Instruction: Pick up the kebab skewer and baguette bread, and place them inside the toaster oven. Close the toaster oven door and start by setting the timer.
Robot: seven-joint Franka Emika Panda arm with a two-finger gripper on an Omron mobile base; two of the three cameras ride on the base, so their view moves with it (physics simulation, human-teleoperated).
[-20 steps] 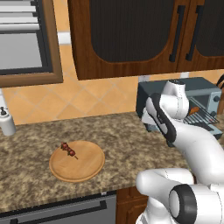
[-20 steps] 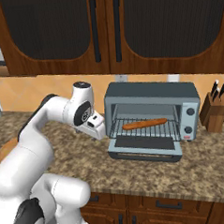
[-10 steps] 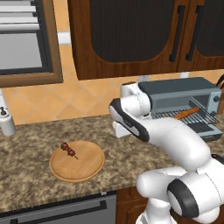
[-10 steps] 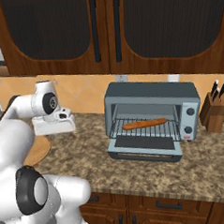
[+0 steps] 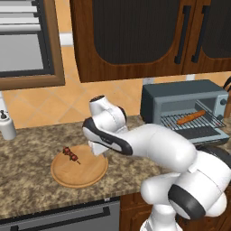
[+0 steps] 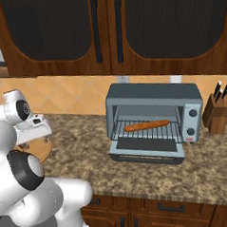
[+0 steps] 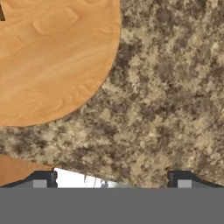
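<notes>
The baguette bread (image 5: 191, 117) lies inside the toaster oven (image 6: 154, 120), while the kebab skewer (image 5: 70, 154) waits on its wooden plate (image 5: 79, 173) beside the gripper (image 7: 111, 186), jaws spread empty.

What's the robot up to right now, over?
Hand open, empty, above wooden plate's edge. Dark-chunked kebab skewer on plate. Orange-brown baguette on open blue-grey toaster oven's rack. Nothing blocking.

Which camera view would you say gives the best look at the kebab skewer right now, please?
The left base view: the kebab skewer lies in full sight on the round wooden plate, chunks and stick both distinguishable. The hand view catches the plate and a dark sliver at its top-left corner that may be the skewer.
</notes>
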